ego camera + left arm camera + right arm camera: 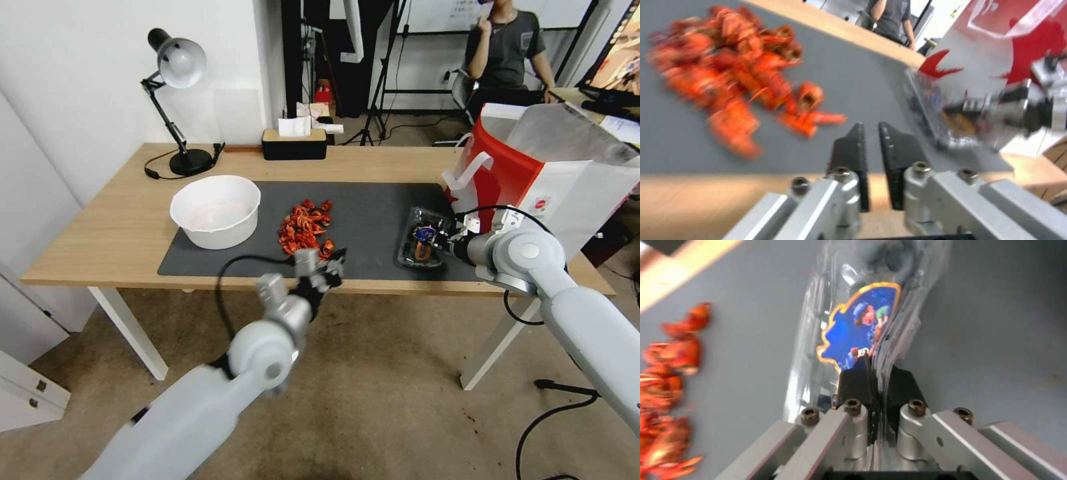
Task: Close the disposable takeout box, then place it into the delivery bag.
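no legible text, labels or numbers

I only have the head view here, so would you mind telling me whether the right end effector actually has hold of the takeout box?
Observer: Yes. In the right wrist view the right end effector is shut on the clear edge of the takeout box.
Operator: Thank you. Is the left end effector holding anything?
Observer: No. In the left wrist view the left end effector has its fingers close together with nothing between them, over the front edge of the grey mat.
Operator: And what lies nearest to it?
Observer: The red crayfish pile, lying apart from its fingertips on the mat.
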Robot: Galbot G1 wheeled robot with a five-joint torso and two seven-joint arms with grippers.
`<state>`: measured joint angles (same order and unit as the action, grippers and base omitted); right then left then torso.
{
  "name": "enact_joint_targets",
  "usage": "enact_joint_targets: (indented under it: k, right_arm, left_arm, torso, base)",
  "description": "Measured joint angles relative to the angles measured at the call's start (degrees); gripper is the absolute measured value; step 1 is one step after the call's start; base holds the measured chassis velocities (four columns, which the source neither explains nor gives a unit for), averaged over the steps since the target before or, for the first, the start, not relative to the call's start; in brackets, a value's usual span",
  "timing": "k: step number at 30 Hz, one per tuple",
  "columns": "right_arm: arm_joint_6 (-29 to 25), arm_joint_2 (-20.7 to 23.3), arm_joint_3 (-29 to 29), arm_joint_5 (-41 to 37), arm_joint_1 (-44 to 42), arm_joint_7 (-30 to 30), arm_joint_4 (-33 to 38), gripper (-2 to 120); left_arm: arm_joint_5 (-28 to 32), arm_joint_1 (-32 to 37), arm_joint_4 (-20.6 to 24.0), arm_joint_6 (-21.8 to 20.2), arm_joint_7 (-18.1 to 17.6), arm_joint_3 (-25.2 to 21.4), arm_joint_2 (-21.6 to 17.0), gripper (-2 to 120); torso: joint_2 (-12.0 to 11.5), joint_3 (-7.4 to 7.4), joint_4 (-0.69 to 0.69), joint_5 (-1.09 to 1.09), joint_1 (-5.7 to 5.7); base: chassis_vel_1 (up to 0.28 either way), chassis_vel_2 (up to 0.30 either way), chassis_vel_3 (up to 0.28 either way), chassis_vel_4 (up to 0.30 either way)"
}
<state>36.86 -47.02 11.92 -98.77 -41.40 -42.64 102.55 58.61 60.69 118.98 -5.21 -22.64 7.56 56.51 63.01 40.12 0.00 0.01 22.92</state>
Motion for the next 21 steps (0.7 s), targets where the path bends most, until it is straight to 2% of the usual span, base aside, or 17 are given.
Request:
enact_joint_targets:
  k: [1, 2, 4, 5, 8, 9, 12, 15, 17, 18, 19, 21]
  right_arm:
    - [-0.3, 0.1, 0.3, 0.0, -0.1, 0.8, 1.0, 0]
    - [-0.3, 0.1, 0.3, 0.0, -0.1, 0.8, 1.0, 0]
    - [-1.0, 0.3, 0.6, 0.1, -0.1, 1.8, 2.8, 0]
    - [-1.0, 0.3, 0.6, 0.1, -0.1, 1.8, 2.8, 0]
    - [-1.8, 1.1, 1.1, 0.8, -0.1, 3.1, 6.5, 0]
    - [-1.8, 1.1, 1.1, 0.8, -0.1, 3.1, 6.5, 0]
    - [-3.3, 3.1, 4.0, 2.3, -1.5, 5.5, 11.5, 0]
    - [-4.3, 4.1, 5.7, 2.6, -1.7, 6.1, 13.8, 0]
    - [-6.5, 6.2, 8.7, 2.6, -1.6, 7.0, 16.8, 0]
    - [-6.5, 6.2, 8.7, 2.6, -1.6, 7.0, 16.8, 0]
    - [-8.4, 7.6, 9.9, 2.5, -0.7, 7.4, 17.7, 0]
    - [-11.4, 9.6, 10.8, 2.6, 2.2, 7.7, 17.7, 0]
  left_arm:
    - [-1.3, 3.2, 1.6, 0.3, 1.1, -2.5, -1.0, 17]
    - [-1.3, 3.2, 1.6, 0.3, 1.1, -2.5, -1.0, 17]
    - [-2.6, 7.6, 3.5, 0.8, 2.2, -6.6, -1.8, 27]
    - [-2.6, 7.6, 3.5, 0.8, 2.2, -6.6, -1.8, 27]
    - [-4.5, 12.9, 5.8, 1.7, 3.0, -11.4, -1.9, 43]
    - [-4.5, 12.9, 5.8, 1.7, 3.0, -11.4, -1.9, 43]
    - [-5.7, 14.5, 6.2, 2.5, 3.3, -12.2, -2.0, 58]
    - [-5.8, 15.1, 6.2, 2.8, 3.4, -12.3, -1.9, 63]
    - [-5.8, 16.0, 5.8, 3.4, 3.5, -12.4, -1.8, 75]
    - [-5.8, 16.0, 5.8, 3.4, 3.5, -12.4, -1.8, 75]
    - [-5.8, 16.4, 5.5, 3.7, 3.7, -12.5, -1.7, 80]
    - [-6.0, 17.2, 5.2, 4.1, 3.8, -12.9, -1.7, 90]
  torso:
    - [0.0, 0.00, 0.01, 0.01, 0.00]
    - [0.0, 0.00, 0.01, 0.01, 0.00]
    - [0.0, -0.01, 0.01, -0.02, 0.00]
    - [0.0, -0.01, 0.01, -0.02, 0.00]
    - [0.0, -0.01, 0.02, -0.01, 0.00]
    - [0.0, -0.01, 0.02, -0.01, 0.00]
    - [0.0, -0.02, -0.03, -0.01, 0.00]
    - [0.0, -0.02, -0.03, -0.01, 0.00]
    - [0.0, -0.02, 0.00, 0.00, 0.00]
    - [0.0, -0.02, 0.00, 0.00, 0.00]
    - [0.0, -0.02, -0.04, -0.02, 0.00]
    - [0.0, -0.02, 0.00, 0.01, 0.00]
  base:
    - [0.000, 0.000, 0.000, 0.000]
    - [0.000, 0.000, 0.000, 0.000]
    - [0.000, 0.000, 0.000, 0.000]
    - [0.000, 0.000, 0.000, 0.000]
    - [0.000, 0.000, 0.000, 0.000]
    - [0.000, 0.000, 0.000, 0.000]
    - [0.000, 0.000, 0.000, 0.000]
    - [0.000, 0.000, 0.000, 0.000]
    - [0.000, 0.000, 0.000, 0.000]
    - [0.000, 0.000, 0.000, 0.000]
    - [0.000, 0.000, 0.000, 0.000]
    - [0.000, 0.000, 0.000, 0.000]
